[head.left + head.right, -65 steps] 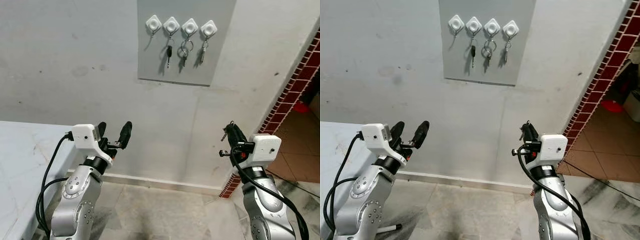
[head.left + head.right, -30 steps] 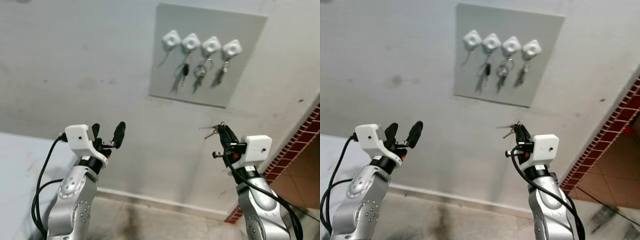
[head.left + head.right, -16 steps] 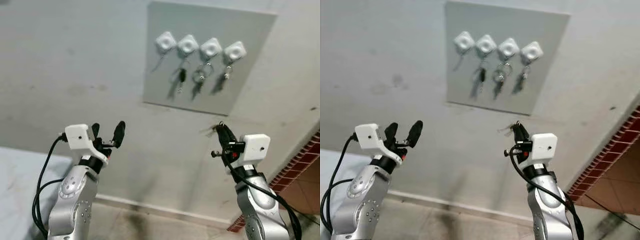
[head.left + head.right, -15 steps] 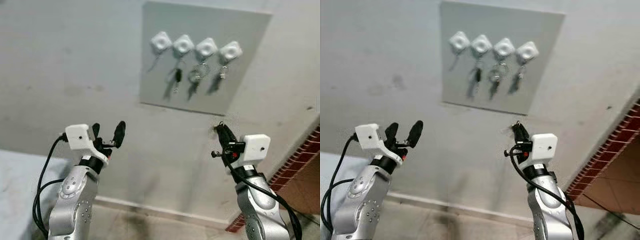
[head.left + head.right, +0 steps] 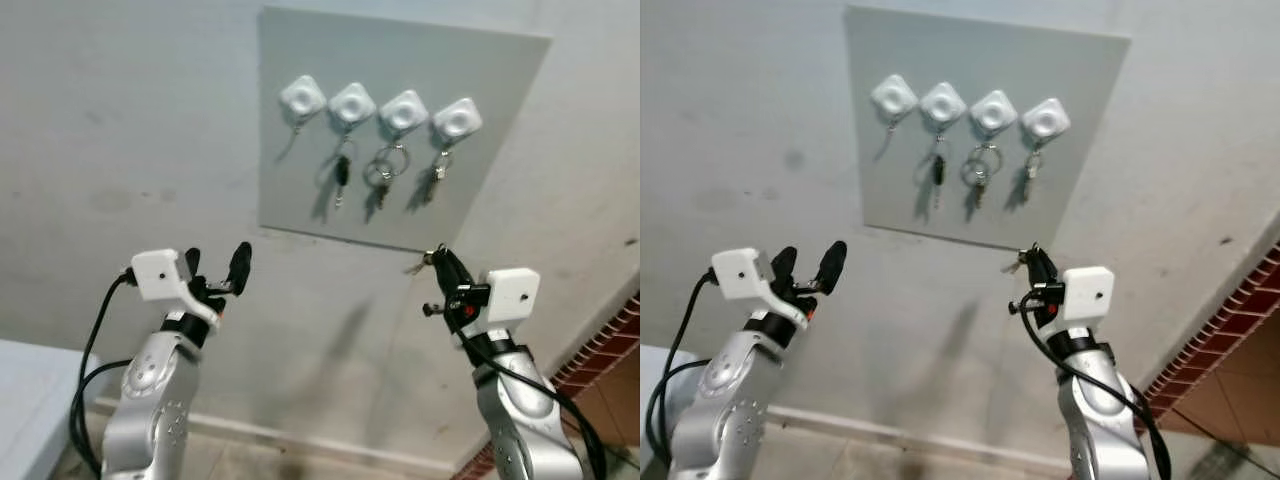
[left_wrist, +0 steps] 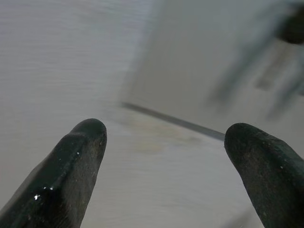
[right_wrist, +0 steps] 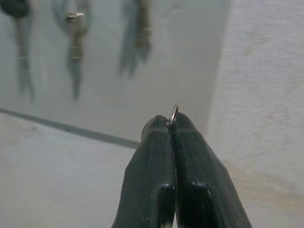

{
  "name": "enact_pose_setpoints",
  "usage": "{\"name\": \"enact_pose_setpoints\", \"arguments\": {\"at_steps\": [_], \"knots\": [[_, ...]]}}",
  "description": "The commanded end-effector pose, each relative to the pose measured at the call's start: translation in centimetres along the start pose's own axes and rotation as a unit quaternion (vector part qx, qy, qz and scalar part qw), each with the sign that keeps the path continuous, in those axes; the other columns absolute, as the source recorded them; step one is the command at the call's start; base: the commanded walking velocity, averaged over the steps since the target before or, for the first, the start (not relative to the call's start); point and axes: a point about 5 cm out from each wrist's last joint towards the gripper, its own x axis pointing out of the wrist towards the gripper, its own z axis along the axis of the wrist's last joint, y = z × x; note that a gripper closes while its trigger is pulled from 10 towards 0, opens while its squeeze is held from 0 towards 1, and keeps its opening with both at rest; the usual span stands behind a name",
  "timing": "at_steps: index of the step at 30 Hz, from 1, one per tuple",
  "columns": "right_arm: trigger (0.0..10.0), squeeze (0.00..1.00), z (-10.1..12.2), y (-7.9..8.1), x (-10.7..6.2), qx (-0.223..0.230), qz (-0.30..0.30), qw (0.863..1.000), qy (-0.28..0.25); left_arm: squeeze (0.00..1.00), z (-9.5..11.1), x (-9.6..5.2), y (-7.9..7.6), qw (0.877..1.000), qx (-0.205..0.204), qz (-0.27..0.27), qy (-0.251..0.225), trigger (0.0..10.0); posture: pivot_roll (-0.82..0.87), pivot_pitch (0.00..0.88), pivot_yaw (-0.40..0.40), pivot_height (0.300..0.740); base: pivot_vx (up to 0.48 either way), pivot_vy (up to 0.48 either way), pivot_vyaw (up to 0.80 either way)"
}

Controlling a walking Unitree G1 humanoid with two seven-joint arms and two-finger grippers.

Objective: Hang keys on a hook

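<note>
head views: right pincer [image 5: 437, 257] is pinching the keys [image 5: 418, 265] tight, sitting just under the grey board's [image 5: 500, 120] bottom edge. Four white hooks up there; the far-left hook [image 5: 302, 97] is looking bare, the other three are carrying keys already.
left wrist: left pincer [image 6: 164, 161] is gaping wide, gripping nothing, just facing the wall.
right wrist: fingers [image 7: 156, 161] are squeezing together with a bit of key ring [image 7: 174, 113] poking out the tip.
progress: I'd say the carrying part is done; lifting up and looping onto that free hook is left.
</note>
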Motion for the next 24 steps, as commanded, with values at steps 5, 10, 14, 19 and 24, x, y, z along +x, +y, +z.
{"name": "enact_pose_setpoints", "arguments": {"at_steps": [5,10,14,19,24], "knots": [[10.0,0.00,1.7,1.4,2.6,0.002,0.057,0.998,-0.033,0.00,1.7,0.7,-0.5,0.998,0.031,-0.043,-0.019,10.0,0.03,0.008,-0.052,0.740,0.000,0.000,0.00],[10.0,0.00,2.7,2.0,4.1,0.006,0.087,0.995,-0.052,0.00,2.4,0.9,-0.8,0.997,0.039,-0.057,-0.025,10.0,0.03,0.008,-0.050,0.740,0.000,0.000,0.00],[10.0,0.00,3.8,2.8,5.5,0.012,0.120,0.990,-0.070,0.00,2.9,0.9,-1.1,0.996,0.047,-0.069,-0.031,10.0,0.05,0.010,-0.054,0.740,0.000,0.000,0.00],[10.0,0.00,4.4,3.7,6.5,0.020,0.146,0.986,-0.080,0.00,3.2,0.8,-1.3,0.996,0.046,-0.073,-0.034,10.0,0.05,0.011,-0.058,0.740,0.000,0.000,0.00],[10.0,0.00,4.8,4.8,7.4,0.026,0.181,0.980,-0.082,0.00,3.5,0.9,-1.4,0.995,0.049,-0.076,-0.039,10.0,0.06,0.010,-0.069,0.740,0.000,0.000,0.00]]}}
